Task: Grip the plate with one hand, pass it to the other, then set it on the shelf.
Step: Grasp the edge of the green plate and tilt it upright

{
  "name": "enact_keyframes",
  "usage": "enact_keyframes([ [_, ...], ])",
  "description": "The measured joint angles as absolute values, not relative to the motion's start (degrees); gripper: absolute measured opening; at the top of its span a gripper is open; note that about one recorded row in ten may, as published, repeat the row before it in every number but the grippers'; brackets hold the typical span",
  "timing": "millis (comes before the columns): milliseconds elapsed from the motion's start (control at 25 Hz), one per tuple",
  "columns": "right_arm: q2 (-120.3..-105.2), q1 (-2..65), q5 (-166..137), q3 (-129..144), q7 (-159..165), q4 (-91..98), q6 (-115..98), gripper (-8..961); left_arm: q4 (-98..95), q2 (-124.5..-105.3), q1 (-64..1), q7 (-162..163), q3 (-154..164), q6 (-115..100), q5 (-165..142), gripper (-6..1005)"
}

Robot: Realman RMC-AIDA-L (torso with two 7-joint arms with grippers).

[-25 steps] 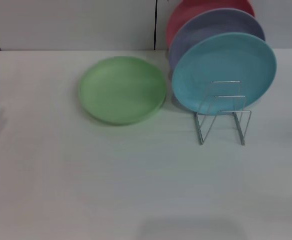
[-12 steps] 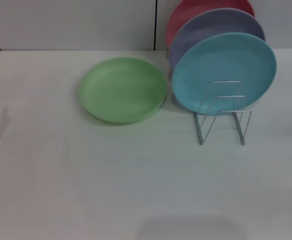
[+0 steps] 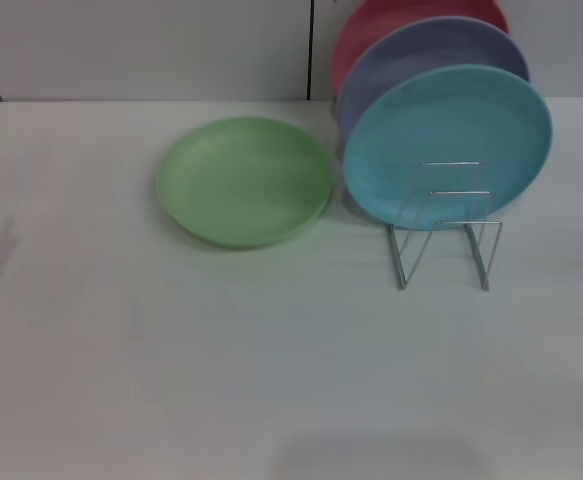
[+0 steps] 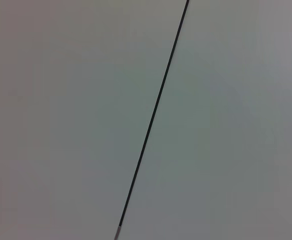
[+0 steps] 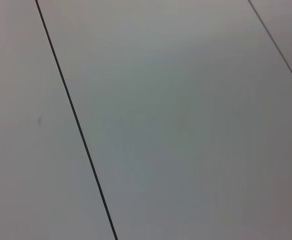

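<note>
Neither of my grippers shows in any view, so I cannot tell how my jaws stand, nor whether they hold or touch anything; both wrist views give only pale flat panels crossed by thin dark seams. For the same reason I cannot place the plate relative to my jaws; I can only say where it lies on the table.

The light-green plate (image 3: 244, 182) lies flat on the white table (image 3: 271, 360), left of centre in the head view, toward the back wall; nothing rests on it. Just beside it on its right stands the silver wire shelf (image 3: 447, 225), its upright loops rising in front of the turquoise-blue plate (image 3: 447, 140), which leans upright in the rack; the green plate's right rim comes close to that blue plate's lower left edge, though I cannot tell if they touch. Behind the blue plate stands the lavender plate (image 3: 411, 50), and behind that a red plate (image 3: 371, 25), each upright and partly hidden by the one in front.
</note>
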State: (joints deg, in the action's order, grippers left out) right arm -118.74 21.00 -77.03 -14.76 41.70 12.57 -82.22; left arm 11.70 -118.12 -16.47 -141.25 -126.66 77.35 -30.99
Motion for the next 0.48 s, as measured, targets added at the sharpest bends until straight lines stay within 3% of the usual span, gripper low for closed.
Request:
enact_keyframes([
  [480,-118.78,20.6,-77.0,-14.9,41.8,12.6,-84.1,726,17.6,-117.95,-14.2,-136.0,-120.2,77.8,-31.0,821],
])
